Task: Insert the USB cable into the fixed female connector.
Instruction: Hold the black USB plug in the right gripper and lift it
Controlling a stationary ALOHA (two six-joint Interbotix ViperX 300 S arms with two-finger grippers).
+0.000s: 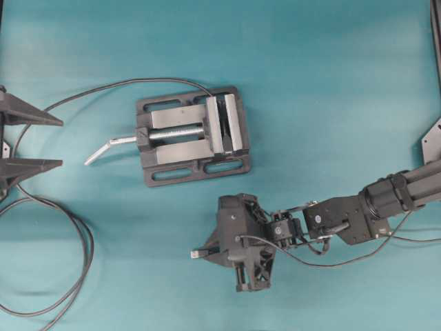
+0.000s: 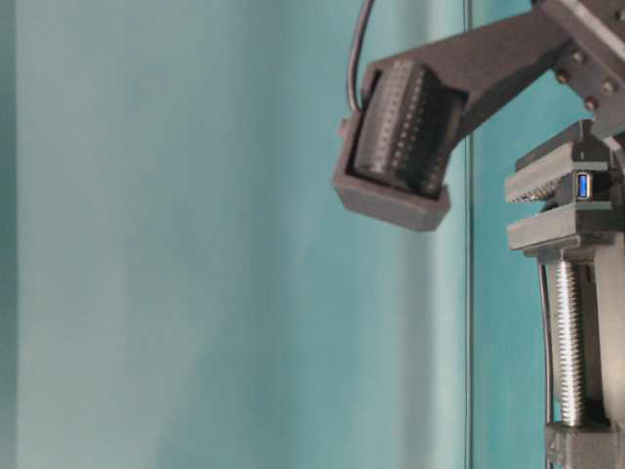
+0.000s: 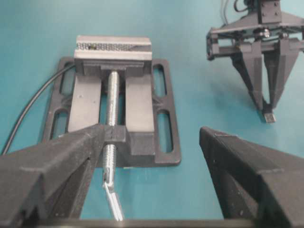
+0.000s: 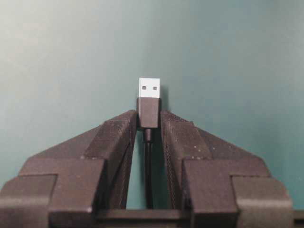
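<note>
Apart from a "4" on the body of the vise, no legible text, label, brand name, number or sign is found in any of the four views. The vise [image 1: 193,136] carries no other readable marking on its base or jaws. The gripper bodies show plain black surfaces only. The metal tip of the USB cable [image 4: 149,102] shows two small square holes at 12 o'clock of the plug body, but no lettering or logo can be made out on it.
</note>
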